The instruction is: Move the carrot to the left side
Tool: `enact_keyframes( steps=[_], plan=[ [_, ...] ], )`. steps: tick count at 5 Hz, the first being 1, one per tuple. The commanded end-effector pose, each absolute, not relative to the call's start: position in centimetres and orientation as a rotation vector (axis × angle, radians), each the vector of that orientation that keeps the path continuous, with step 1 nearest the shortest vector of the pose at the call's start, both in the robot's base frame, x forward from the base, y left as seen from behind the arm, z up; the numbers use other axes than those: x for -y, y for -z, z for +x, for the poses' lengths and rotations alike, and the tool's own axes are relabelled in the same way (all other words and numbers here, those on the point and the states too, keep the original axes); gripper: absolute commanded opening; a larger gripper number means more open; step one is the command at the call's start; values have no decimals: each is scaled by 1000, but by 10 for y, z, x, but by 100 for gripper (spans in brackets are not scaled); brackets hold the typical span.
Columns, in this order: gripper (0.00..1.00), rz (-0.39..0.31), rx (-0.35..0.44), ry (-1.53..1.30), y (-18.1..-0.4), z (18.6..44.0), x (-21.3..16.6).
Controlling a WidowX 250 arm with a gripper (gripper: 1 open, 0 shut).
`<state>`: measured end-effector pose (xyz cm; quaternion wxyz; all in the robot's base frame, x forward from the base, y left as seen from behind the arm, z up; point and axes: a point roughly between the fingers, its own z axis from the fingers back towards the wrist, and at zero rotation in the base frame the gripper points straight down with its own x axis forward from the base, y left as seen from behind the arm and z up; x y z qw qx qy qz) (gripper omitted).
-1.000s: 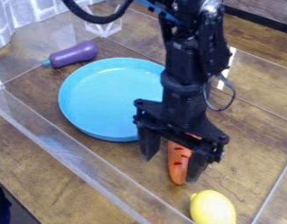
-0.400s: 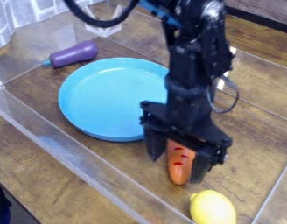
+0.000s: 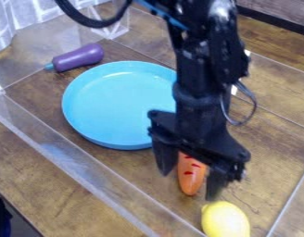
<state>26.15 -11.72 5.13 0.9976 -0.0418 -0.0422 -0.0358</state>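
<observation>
The orange carrot [image 3: 191, 176] lies on the wooden table just right of the blue plate [image 3: 118, 102], its top end pointing away from me. My black gripper [image 3: 196, 173] points straight down over it, open, with one finger [image 3: 165, 160] on the carrot's left and the other [image 3: 225, 176] on its right. The carrot's upper part and leafy top are hidden behind the gripper body. I cannot tell whether the fingers touch the carrot.
A yellow lemon [image 3: 225, 222] sits close in front of the carrot, near the table's front edge. A purple eggplant [image 3: 78, 57] lies at the back left beyond the plate. Clear plastic walls [image 3: 44, 139] border the table's left and front sides.
The gripper has shifted slightly to the right and toward the front, staying open around the carrot. The carrot has not visibly moved.
</observation>
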Motion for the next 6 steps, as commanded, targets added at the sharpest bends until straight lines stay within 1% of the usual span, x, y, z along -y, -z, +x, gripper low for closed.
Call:
enact_keyframes(
  steps=[1, 2, 3, 4, 5, 6],
  plan=[
    [100, -79, 114, 4, -47, 271, 130],
    [100, -86, 139, 50, -63, 282, 127],
    [0, -89, 138, 109, -56, 292, 130],
    [100, -92, 139, 117, -54, 284, 132],
    [0, -91, 137, 133, -54, 277, 132],
    [100, -90, 148, 138, -67, 272, 134]
  ],
)
